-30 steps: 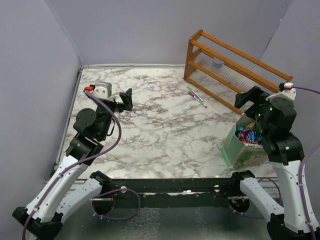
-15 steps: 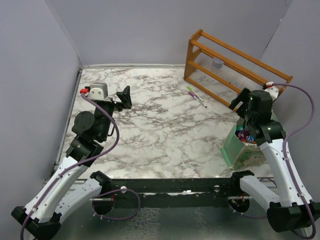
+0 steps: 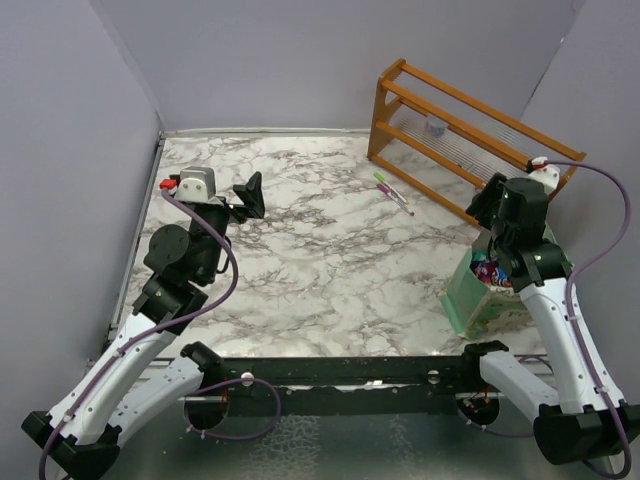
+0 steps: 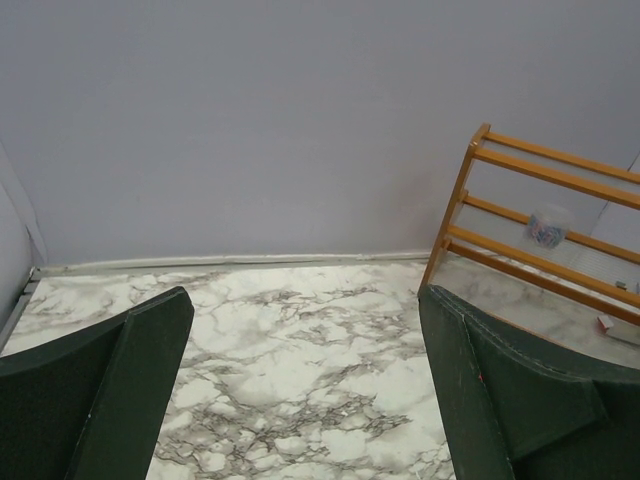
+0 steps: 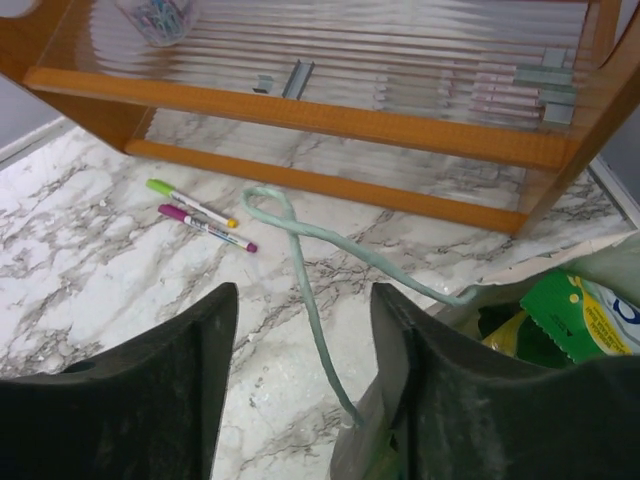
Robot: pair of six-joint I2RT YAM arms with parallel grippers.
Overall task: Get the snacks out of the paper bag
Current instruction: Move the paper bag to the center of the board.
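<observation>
The pale mint paper bag [image 3: 468, 300] stands upright at the table's right front, its mouth open. Colourful snacks [image 3: 492, 270] fill it; the right wrist view shows a green packet [image 5: 565, 318] and a yellow one [image 5: 508, 335] inside. My right gripper [image 3: 483, 206] hovers over the bag's far rim. In the right wrist view, the right gripper [image 5: 305, 300] has its jaws apart. The bag's pale cord handle [image 5: 300, 250] runs between them, touching neither. The right finger sits against the bag's wall [image 5: 375, 450]. My left gripper [image 3: 250, 195] is raised at the left and open, and the left gripper [image 4: 305, 300] is empty.
A wooden rack [image 3: 470, 130] stands at the back right, seen close as the rack [image 5: 300, 110] in the right wrist view, just beyond the bag. Two pens [image 3: 393, 193] lie on the marble in front of it; the pens [image 5: 200, 215] also appear in the right wrist view. Grey walls enclose the table.
My right wrist swung back and down towards the bag's far rim, and its jaws narrowed. My left gripper shifted slightly and stayed wide open.
</observation>
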